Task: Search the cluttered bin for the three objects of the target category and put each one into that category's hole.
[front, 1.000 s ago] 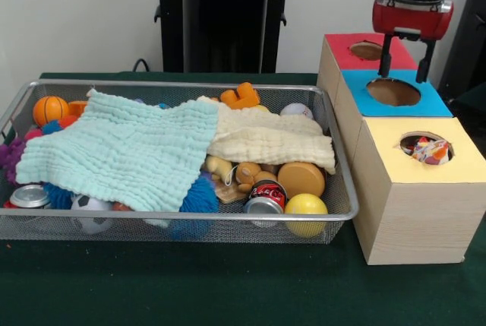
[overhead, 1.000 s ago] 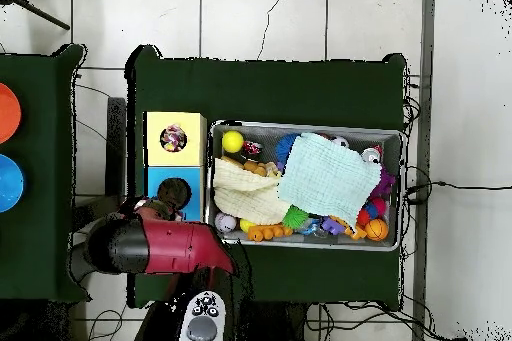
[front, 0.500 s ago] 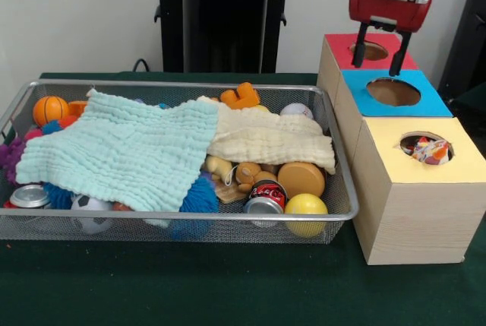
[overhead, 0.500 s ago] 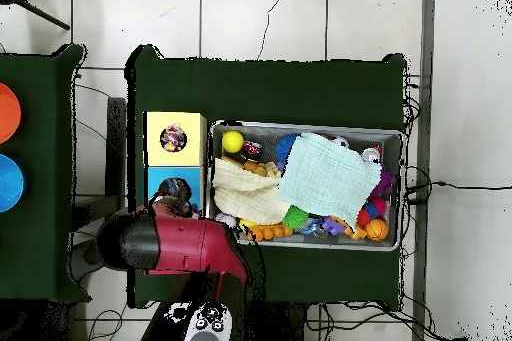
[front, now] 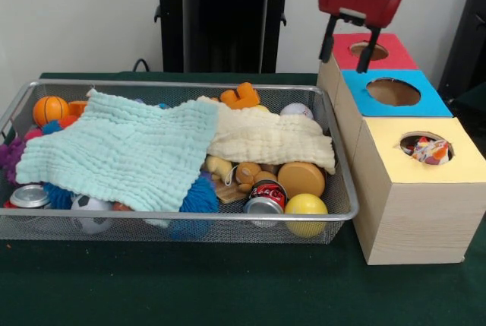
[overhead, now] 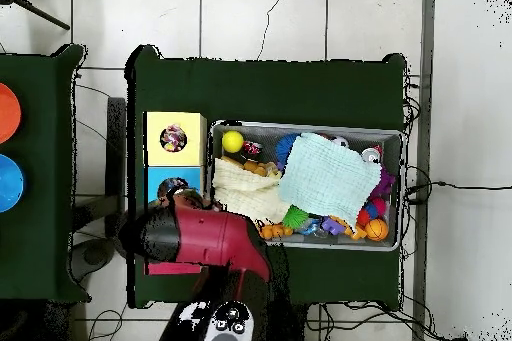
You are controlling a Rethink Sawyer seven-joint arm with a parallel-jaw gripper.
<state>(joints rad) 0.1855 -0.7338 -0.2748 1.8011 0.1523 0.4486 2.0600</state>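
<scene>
Claw (front: 349,42) apart, empty, above red box's near corner. One cloth ball (front: 429,150) sits in yellow box hole (front: 426,146). None visible in basket (front: 190,218), nine o'clock of boxes; likely under towels.

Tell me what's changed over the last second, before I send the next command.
The end effector, open and empty, has travelled from above the blue-topped box towards the wire bin, and now hangs by the red-topped box. Nothing was grasped or released. The printed cloth ball in the yellow-topped box's hole, the towels and the bin's contents are unchanged.
</scene>
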